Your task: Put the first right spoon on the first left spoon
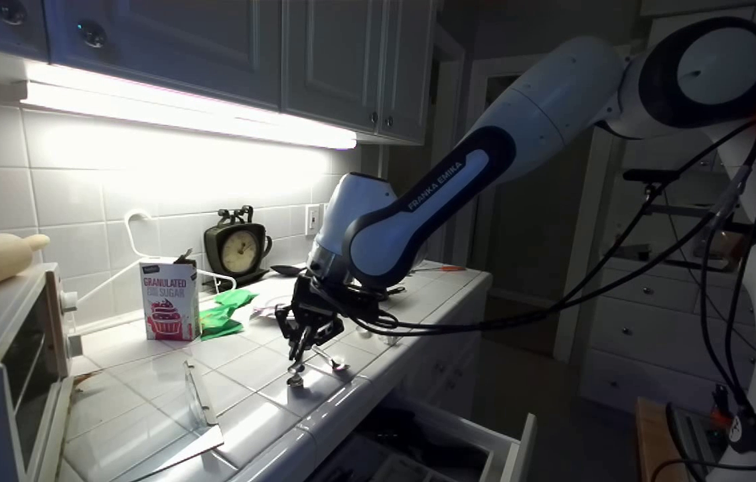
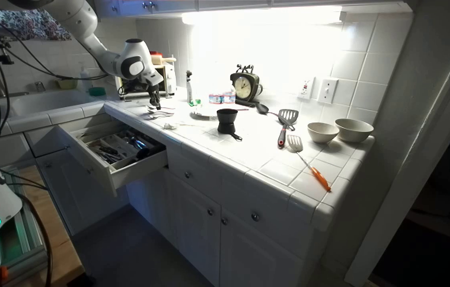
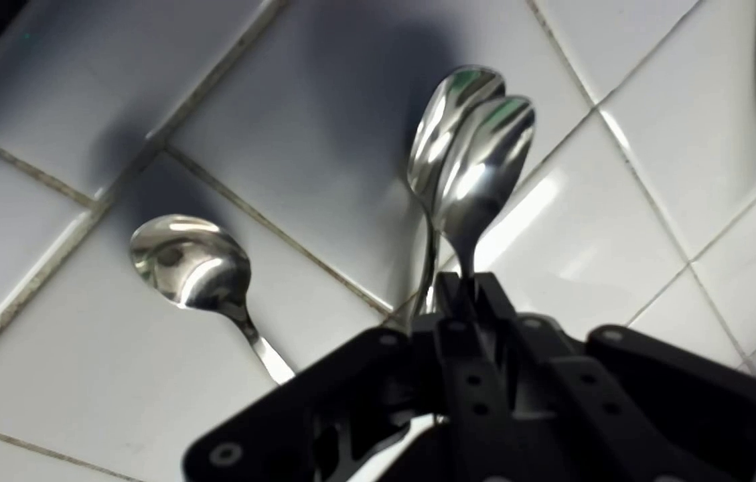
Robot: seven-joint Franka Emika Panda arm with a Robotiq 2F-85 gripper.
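My gripper (image 3: pixel 466 288) is shut on the neck of a metal spoon (image 3: pixel 490 157) in the wrist view; the spoon's handle is hidden between the fingers. Its bowl overlaps the bowl of a second metal spoon (image 3: pixel 434 127), which lies just left of and behind it. I cannot tell whether the two touch. A third metal spoon (image 3: pixel 191 262) lies apart on the tiles to the left, part of its handle hidden by the gripper. In both exterior views the gripper (image 1: pixel 302 355) (image 2: pixel 156 104) points down at the counter, low over the spoons; the spoons are small there.
An open drawer (image 2: pixel 134 175) juts out below the counter's front edge. A sugar box (image 1: pixel 167 301), a green packet (image 1: pixel 222 314) and a toaster oven (image 1: pixel 3 395) stand near the arm. A black cup (image 2: pixel 226 119), a clock (image 2: pixel 244 85), utensils and two bowls (image 2: pixel 322 133) (image 2: pixel 353 130) stand farther along.
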